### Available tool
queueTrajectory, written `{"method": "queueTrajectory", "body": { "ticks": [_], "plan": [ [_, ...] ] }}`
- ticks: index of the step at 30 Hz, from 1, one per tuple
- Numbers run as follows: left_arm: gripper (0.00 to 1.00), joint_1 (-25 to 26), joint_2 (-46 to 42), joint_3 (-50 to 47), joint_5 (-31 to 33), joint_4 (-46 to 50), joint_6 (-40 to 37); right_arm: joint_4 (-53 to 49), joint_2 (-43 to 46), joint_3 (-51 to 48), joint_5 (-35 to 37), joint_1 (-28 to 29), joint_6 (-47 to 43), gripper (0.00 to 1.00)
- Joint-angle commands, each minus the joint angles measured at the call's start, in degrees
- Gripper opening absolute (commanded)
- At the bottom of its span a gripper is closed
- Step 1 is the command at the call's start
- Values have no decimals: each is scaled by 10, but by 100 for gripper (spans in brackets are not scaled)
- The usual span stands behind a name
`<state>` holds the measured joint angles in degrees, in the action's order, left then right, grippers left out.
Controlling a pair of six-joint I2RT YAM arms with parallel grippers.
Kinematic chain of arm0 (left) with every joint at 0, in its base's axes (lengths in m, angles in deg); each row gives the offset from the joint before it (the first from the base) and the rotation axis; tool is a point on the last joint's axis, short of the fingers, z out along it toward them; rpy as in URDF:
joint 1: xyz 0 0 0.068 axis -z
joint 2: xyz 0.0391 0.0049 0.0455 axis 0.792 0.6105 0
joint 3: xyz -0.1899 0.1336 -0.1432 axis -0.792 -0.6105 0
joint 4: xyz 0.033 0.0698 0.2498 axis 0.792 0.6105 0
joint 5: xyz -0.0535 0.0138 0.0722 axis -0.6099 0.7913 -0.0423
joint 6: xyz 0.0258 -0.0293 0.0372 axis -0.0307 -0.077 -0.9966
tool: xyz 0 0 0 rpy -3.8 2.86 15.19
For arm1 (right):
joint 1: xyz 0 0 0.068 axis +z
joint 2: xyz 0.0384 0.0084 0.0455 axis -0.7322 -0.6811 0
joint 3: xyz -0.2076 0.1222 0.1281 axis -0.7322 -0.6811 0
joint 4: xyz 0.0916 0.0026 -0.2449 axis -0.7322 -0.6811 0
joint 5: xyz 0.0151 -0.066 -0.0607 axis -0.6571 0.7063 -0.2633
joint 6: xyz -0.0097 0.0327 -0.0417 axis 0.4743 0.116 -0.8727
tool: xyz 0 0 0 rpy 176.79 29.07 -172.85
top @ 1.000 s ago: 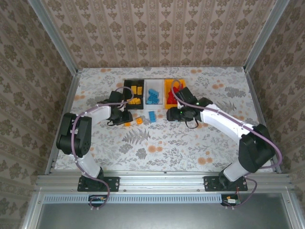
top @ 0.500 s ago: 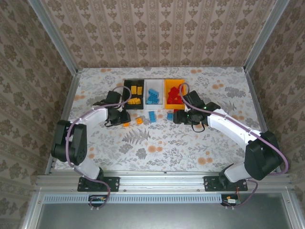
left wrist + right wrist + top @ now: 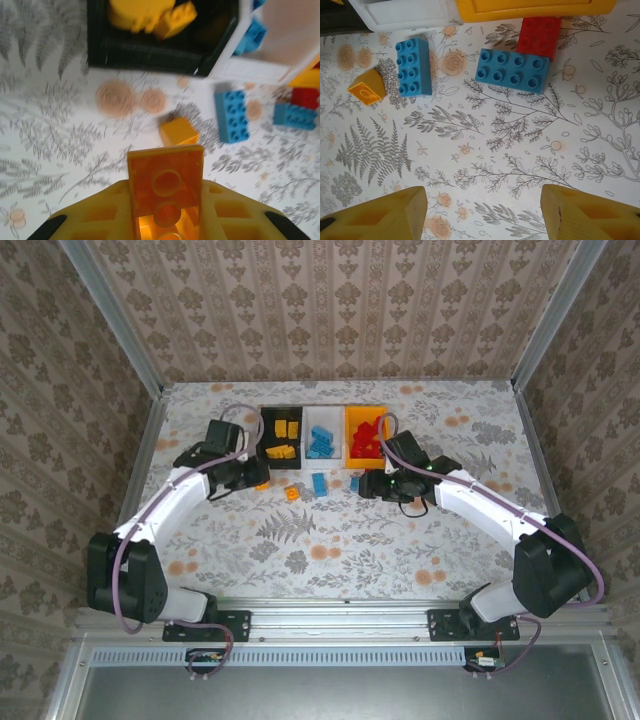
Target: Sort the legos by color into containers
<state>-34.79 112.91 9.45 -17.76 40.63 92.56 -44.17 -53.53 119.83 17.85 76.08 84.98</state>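
Note:
My left gripper is shut on an orange-yellow lego, lifted above the table just in front of the black container; from above the left gripper sits by that bin's near left corner. Loose legos lie in front of the containers: a small orange one, a blue one, a long blue one and a red one. My right gripper hangs open over bare table short of them. The black, white and orange containers hold yellow, blue and red legos.
The three joined containers stand at the back middle of the flowered table. Metal rails and papered walls close in the sides and back. Cables loop off both wrists.
My left gripper has shut on the orange-yellow lego and lifted it up and back toward the black container. The right gripper shifted slightly right, still open.

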Motion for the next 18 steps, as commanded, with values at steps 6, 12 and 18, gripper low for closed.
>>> {"method": "queueTrajectory", "body": {
  "ticks": [6,12,18],
  "plan": [
    [29,-12,159,218,-10,18,-75,-6,12,-17,1,28,26,63],
    [29,-18,326,359,-10,54,-96,-40,73,-51,34,28,27,64],
    [36,-15,388,410,-21,57,-77,-56,109,-86,52,23,27,65]
  ]
}}
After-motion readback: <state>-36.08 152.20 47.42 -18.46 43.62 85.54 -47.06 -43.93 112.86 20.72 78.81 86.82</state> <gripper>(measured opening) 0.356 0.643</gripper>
